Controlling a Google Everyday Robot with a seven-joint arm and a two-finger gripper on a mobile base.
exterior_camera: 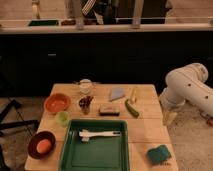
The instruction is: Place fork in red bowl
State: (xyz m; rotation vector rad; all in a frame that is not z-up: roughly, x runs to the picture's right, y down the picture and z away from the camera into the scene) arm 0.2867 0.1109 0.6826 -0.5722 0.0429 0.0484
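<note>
Nearest, at bottom centre of frame: green tray (95, 156) on wooden tabletop (146, 131), with white fork (100, 134) lying crosswise in its upper half, thicker end to the left, untouched. Red bowl (56, 103) at left edge of tabletop, up and left of tray and apart from it, small green cup (62, 118) between the two. Gripper (169, 120) at right of frame, hanging just off the tabletop's right edge below the white arm (187, 87), well apart from fork; fingers spread, holding nothing. Judged step: the very start, reach for the fork not yet made, nothing of the task done. Next move, likely: swing left over the tray, come down with fingers astride the thin handle, close low enough to catch so flat a thing, lift clear of the tray wall, carry up-left past the green cup and release over the red bowl's paler inside. Worth care: not to mistake the darker bowl (41, 145) at lower left, with an orange egg-like thing inside, for the target. Count: one fork, one tray, two bowls, three cups (green, clear cup (86, 86) at top, dark cup (86, 104) with things sticking out), one green sponge (159, 154) at lower right, one brown block (108, 110), one cucumber-like piece (131, 108), one gripper.
</note>
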